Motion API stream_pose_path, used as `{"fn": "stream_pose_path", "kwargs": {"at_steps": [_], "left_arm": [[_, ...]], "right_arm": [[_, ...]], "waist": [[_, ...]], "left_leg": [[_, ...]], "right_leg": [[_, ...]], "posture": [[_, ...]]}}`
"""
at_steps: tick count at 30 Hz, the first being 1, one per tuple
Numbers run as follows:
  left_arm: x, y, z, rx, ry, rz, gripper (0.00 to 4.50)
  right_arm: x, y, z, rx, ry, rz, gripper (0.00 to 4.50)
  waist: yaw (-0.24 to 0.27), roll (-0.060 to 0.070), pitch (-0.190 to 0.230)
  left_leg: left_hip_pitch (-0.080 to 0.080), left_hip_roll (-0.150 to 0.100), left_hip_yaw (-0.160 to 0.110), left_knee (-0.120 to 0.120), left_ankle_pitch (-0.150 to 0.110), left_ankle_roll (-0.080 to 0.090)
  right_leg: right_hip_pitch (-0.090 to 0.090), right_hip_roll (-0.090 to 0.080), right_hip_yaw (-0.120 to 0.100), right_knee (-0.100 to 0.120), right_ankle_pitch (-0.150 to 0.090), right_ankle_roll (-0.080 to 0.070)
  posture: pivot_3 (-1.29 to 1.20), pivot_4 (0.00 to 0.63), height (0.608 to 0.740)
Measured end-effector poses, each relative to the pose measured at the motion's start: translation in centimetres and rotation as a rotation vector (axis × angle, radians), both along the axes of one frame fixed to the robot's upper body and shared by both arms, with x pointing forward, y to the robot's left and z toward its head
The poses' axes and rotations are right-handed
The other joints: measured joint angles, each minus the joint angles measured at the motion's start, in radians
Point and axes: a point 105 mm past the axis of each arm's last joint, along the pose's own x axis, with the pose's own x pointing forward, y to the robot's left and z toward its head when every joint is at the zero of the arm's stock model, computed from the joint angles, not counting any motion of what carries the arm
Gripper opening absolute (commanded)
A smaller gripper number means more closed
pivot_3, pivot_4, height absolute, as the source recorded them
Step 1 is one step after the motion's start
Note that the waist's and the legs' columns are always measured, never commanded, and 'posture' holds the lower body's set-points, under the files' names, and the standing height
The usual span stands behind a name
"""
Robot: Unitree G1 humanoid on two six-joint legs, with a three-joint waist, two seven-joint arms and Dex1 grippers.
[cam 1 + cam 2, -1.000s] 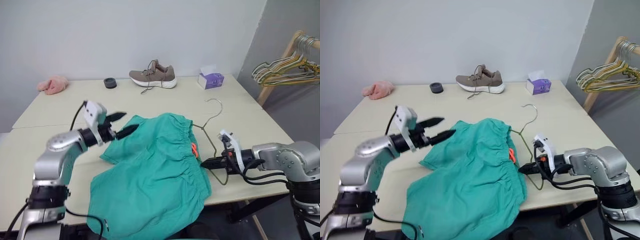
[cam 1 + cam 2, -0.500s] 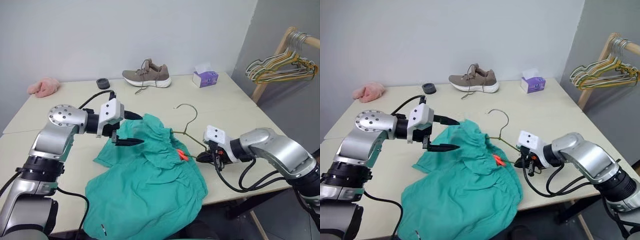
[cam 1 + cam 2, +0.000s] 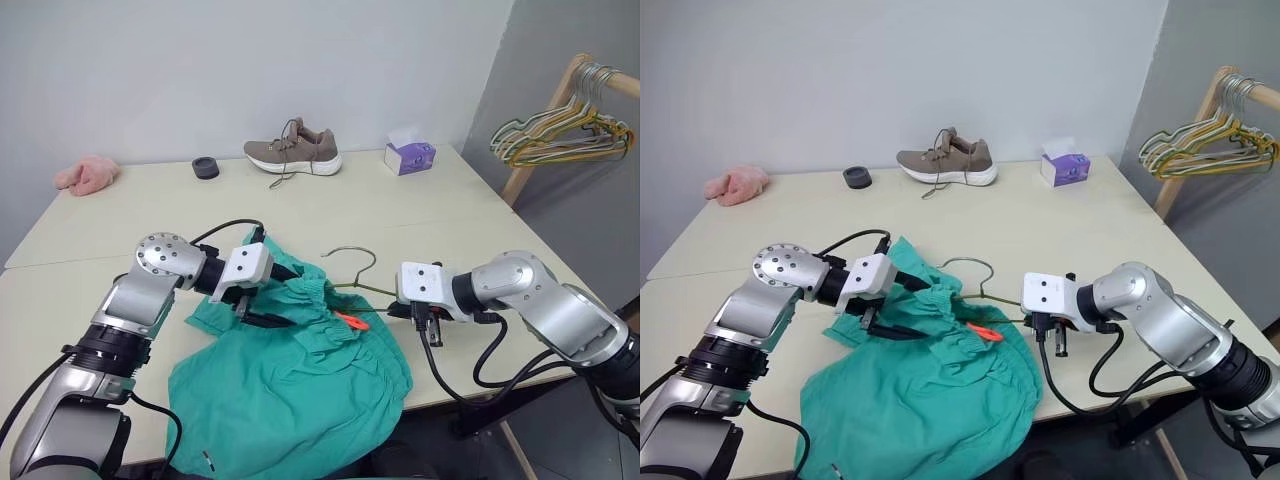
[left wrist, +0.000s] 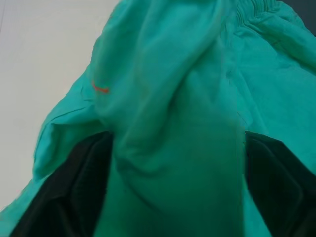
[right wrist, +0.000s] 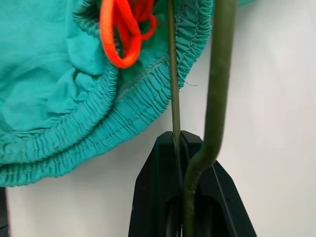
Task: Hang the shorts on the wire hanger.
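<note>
Cream table [image 3: 420,215], centre frame: shorts [image 3: 300,400] bunched, wire hanger [image 3: 352,254] threaded at waistband. Right gripper [image 5: 181,148] clamped on hanger wire. Left gripper [image 3: 262,306] part-open, straddling a fabric fold. Threading step; next, probably pull waistband along the wire.

Plain pale grey wall [image 3: 250,70] behind, unmarked. Cream desk [image 3: 400,205] made of two tops butted together, seam running across from left to right. Darker grey wall [image 3: 570,40] to the right. In front of it, a wooden rack [image 3: 545,130] carries a bunch of hangers [image 3: 560,135]. Lighting even.
</note>
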Motion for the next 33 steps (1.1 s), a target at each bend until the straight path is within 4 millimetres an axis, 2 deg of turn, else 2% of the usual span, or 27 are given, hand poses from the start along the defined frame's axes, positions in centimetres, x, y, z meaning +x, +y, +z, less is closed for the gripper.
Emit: {"fn": "stream_pose_path", "kwargs": {"at_steps": [8,10,13,16,18,26,27,28,30,33], "left_arm": [[0.2,0.1,-0.4,0.003,0.008,0.021,0.42],[0.1,0.1,-0.6,0.000,0.016,0.026,0.03],[0.1,0.1,-0.9,-0.007,0.031,0.039,0.03],[0.1,0.1,-1.0,-0.017,0.029,0.053,0.00],[0.2,0.4,-1.4,-0.022,0.035,0.081,0.00],[0.7,2.6,-1.9,-0.040,0.022,0.225,0.00],[0.8,2.8,-1.9,-0.045,0.018,0.245,0.00],[0.9,3.0,-1.9,-0.049,0.018,0.264,0.00],[1.3,2.9,-1.9,-0.075,0.015,0.296,0.00],[1.9,2.5,-1.5,-0.137,0.027,0.350,0.00]], "right_arm": [[0.1,0.3,0.3,-0.010,-0.012,0.020,0.00],[0.2,0.3,0.3,-0.012,-0.013,0.020,0.00],[0.2,0.3,0.3,-0.017,-0.020,0.029,0.00],[0.1,0.1,0.7,-0.010,-0.051,0.058,0.77],[-0.2,-0.9,0.9,-0.021,-0.068,0.070,1.42],[0.7,-10.5,1.1,-0.162,-0.086,-0.201,4.25],[0.6,-11.5,0.8,-0.162,-0.070,-0.240,4.49],[0.4,-12.1,0.6,-0.155,-0.053,-0.270,4.49],[-0.3,-11.9,0.4,-0.029,0.014,-0.351,4.49],[-2.2,-8.2,0.0,0.233,0.133,-0.372,4.49]], "waist": [[-0.011,0.000,0.000],[-0.012,0.000,0.000],[-0.012,0.000,0.000],[-0.012,0.000,0.000],[-0.011,0.000,0.000],[-0.008,0.000,0.000],[-0.008,0.000,0.000],[-0.008,0.000,0.000],[-0.010,0.000,0.000],[-0.013,-0.001,0.000]], "left_leg": [[0.000,0.000,0.000,0.000,0.000,0.000],[0.000,0.000,0.000,0.000,0.000,0.000],[0.000,0.000,0.000,0.000,0.000,0.000],[0.000,0.000,0.000,0.000,0.000,0.000],[0.000,0.000,0.000,0.000,0.000,0.000],[0.001,-0.001,0.001,0.000,0.000,0.000],[0.001,-0.001,0.001,-0.001,0.000,0.000],[0.001,-0.001,0.001,0.000,0.000,0.000],[0.001,0.000,0.000,0.000,0.000,0.000],[0.002,0.001,-0.002,0.000,0.000,0.000]], "right_leg": [[0.000,0.000,0.000,0.000,0.000,0.000],[0.000,0.000,0.000,0.000,0.000,0.000],[0.000,0.000,0.000,0.000,0.000,0.000],[0.000,0.000,0.000,0.000,0.000,0.000],[0.000,0.000,0.000,0.000,0.000,0.000],[0.001,-0.002,0.000,0.000,0.000,0.000],[0.001,-0.002,-0.001,0.000,0.000,0.000],[0.001,-0.002,0.000,0.000,0.000,0.000],[0.001,-0.002,0.000,0.001,0.000,0.000],[0.001,-0.002,0.000,0.003,0.000,0.000]], "posture": [[-0.19,0.000,0.740],[-0.19,0.000,0.740],[-0.19,0.000,0.740],[-0.18,0.000,0.740],[-0.18,0.000,0.740],[-0.18,0.000,0.740],[-0.18,0.000,0.740],[-0.18,0.000,0.740],[-0.19,0.000,0.740],[-0.19,0.000,0.740]]}}
